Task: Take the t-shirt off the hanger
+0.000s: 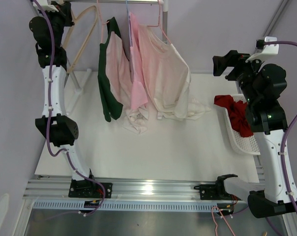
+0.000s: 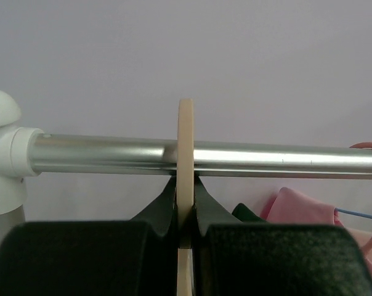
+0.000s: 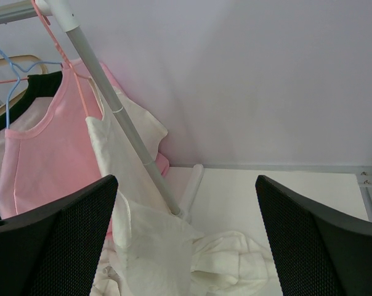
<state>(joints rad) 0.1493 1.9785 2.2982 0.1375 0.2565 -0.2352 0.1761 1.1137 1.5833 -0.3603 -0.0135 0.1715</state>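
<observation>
My left gripper (image 2: 185,213) is up at the rack's left end, shut on the hook of a beige hanger (image 2: 185,142) that sits over the metal rail (image 2: 278,160). From above, that beige hanger (image 1: 83,43) carries no garment, and the left gripper (image 1: 65,14) is beside it. Three t-shirts hang further right on the rail: a green-and-pink one (image 1: 110,73), a pink one (image 1: 137,78) and a cream one (image 1: 165,78). My right gripper (image 3: 186,246) is open and empty, facing the cream t-shirt (image 3: 143,246) from the right, well away from it.
The rack's slanted pole (image 3: 121,117) and its foot stand between the right gripper and the clothes. A white basket (image 1: 239,142) with a red garment (image 1: 237,115) sits at the table's right edge. Cream cloth (image 1: 197,108) trails on the table under the shirts.
</observation>
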